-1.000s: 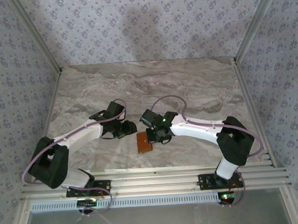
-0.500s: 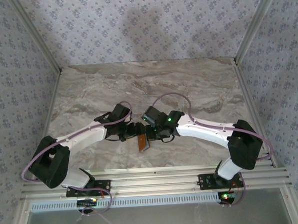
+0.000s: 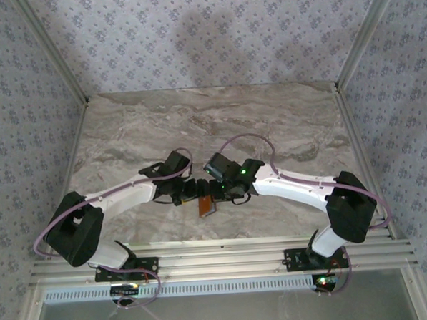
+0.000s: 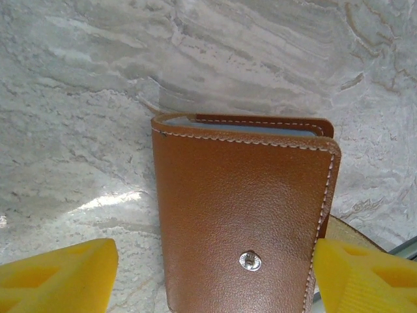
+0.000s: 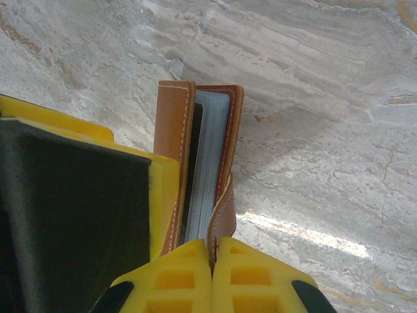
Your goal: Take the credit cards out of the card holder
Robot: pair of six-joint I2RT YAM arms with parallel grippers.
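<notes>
- Orange-brown leather card holder (image 3: 203,203) is held on edge between the two arms, close to the near edge of the marble bench (image 3: 268,114) and about midway between its left and right edges.
- Right pincer (image 5: 212,251) is closed, its yellow fingertips pinching the holder's small side tab (image 5: 223,212).
- Left pincer (image 4: 212,251) is open, with one yellow finger (image 4: 58,274) just beside the holder's stitched edge and the other well clear of the opposite edge.
- Left wrist view faces the holder's outer cover, which has a metal snap stud (image 4: 249,260) low on it.
- Credit cards (image 5: 207,163) sit inside the holder, and their grey-blue edges show as a thin stack between the two covers.
- Whether the holder's lower edge touches the bench cannot be told.
</notes>
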